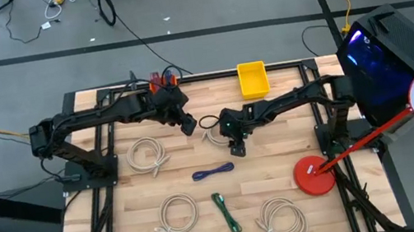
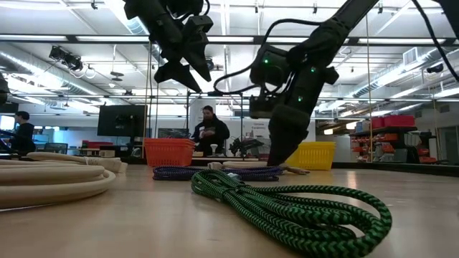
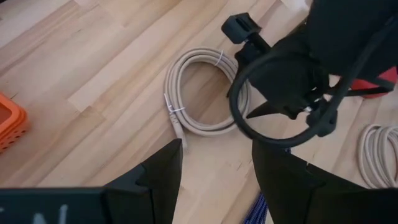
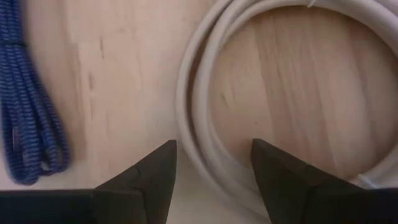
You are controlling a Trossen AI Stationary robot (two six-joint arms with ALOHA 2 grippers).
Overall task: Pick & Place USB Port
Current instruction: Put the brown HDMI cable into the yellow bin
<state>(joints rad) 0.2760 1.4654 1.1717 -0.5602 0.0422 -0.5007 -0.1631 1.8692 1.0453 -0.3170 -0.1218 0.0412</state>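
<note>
A beige coiled USB cable (image 1: 213, 136) lies flat on the wooden table near its middle. My right gripper (image 1: 237, 146) points steeply down over the coil's near-right part, open. In the right wrist view its fingers (image 4: 214, 146) stand on either side of the coil's bundled strands (image 4: 198, 134); I see no touch. My left gripper (image 1: 188, 125) hangs open above the table, just left of the coil, with nothing between its fingers (image 3: 217, 146). A blue cable (image 1: 213, 171) lies nearer the front.
A green braided cable (image 1: 226, 213) and three more beige coils (image 1: 149, 154) (image 1: 177, 214) (image 1: 282, 221) lie on the table. A yellow bin (image 1: 253, 78) and an orange bin (image 1: 161, 80) stand at the far edge. A red lamp base (image 1: 315, 176) sits right.
</note>
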